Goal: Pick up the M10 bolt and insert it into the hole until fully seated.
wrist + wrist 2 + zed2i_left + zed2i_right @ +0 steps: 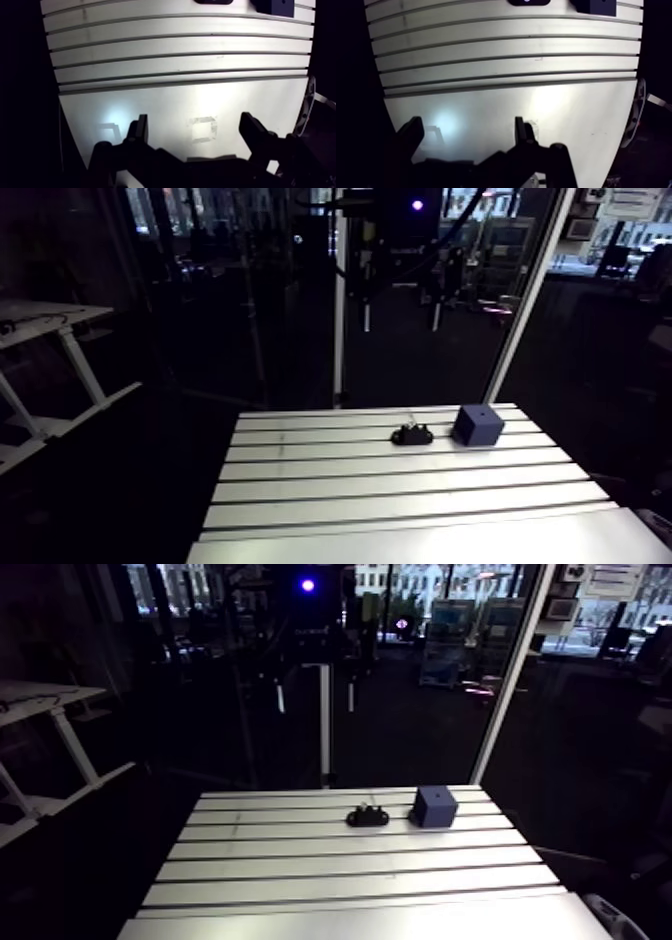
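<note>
i've got the bolt (412,434) at the far side of the table (400,508). it's a small, light piece standing in a low black holder, too small for me to read head or thread. just right of it, not touching, sits the blue block (478,425) with a dark hole in its top face. in the wrist view my gripper (195,122) hangs over the near smooth plate, fingers spread wide, gripping nothing, well apart from both.
</note>
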Robot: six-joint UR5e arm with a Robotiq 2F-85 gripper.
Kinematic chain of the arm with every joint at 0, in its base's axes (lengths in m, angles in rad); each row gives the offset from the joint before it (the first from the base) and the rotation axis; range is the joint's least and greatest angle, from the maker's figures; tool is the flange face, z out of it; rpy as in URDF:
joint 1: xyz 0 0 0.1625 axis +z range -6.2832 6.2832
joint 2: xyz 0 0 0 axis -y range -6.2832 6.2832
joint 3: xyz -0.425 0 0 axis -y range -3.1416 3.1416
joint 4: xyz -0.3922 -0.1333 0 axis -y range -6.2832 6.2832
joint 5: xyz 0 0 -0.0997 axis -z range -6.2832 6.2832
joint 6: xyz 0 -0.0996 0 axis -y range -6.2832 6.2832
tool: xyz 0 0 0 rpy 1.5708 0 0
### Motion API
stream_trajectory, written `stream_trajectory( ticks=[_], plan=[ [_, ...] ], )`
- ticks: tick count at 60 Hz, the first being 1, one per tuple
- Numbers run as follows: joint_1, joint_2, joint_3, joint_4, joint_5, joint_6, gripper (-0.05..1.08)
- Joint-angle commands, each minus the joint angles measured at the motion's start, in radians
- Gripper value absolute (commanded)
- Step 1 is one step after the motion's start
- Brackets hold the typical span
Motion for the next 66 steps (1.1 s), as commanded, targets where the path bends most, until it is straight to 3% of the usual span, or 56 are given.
stream_trajectory(
  ticks=[1, 32, 53, 66],
  plan=[
    [-0.08, -0.051, 0.052, 0.009, 0.063, -0.031, 0.01],
    [-0.08, -0.051, 0.054, 0.008, 0.061, -0.031, 0.01],
    [-0.081, -0.051, 0.06, -0.089, 0.058, -0.098, 0.01],
    [-0.11, -0.051, 0.063, -0.141, 0.056, -0.133, 0.02]
  ],
)
